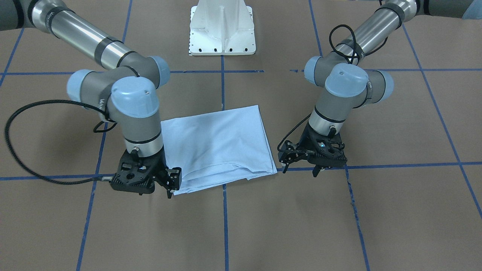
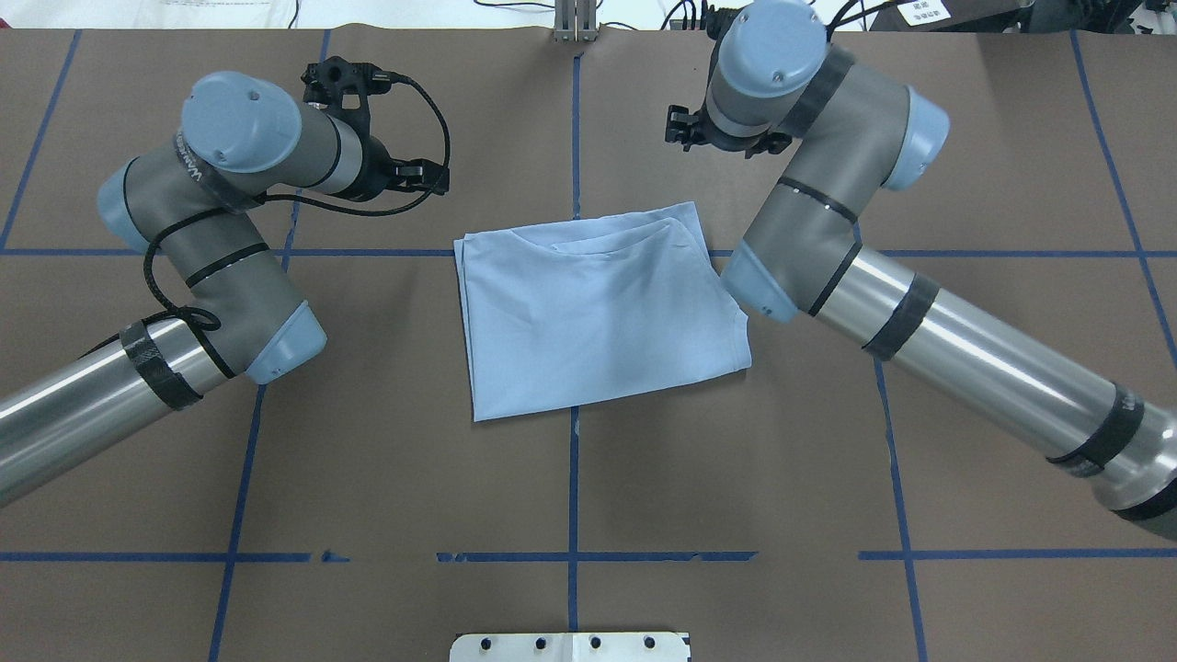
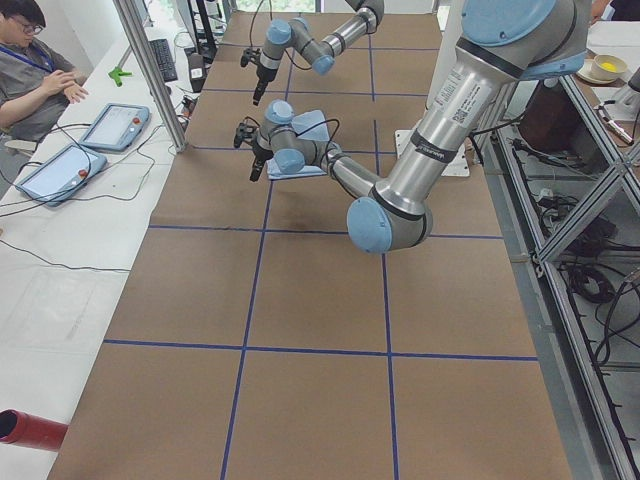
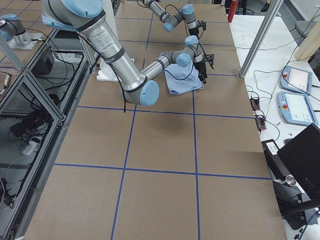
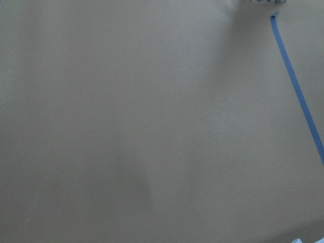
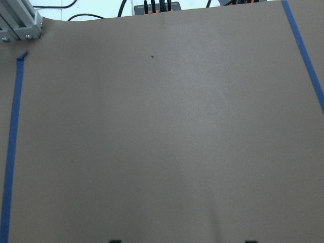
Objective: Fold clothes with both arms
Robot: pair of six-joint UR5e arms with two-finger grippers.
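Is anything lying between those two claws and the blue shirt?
Nothing visible. The right claw is at one corner of the shirt, the left claw just off the neighbouring corner, with only table surface between.

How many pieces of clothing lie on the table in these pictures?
1. A light blue T-shirt, folded, lies at the middle of the table, between the left gripper and the right gripper; another piece beneath it would be hidden.

Our brown work table
We see blue tape lines gridding it, a white bench alongside.
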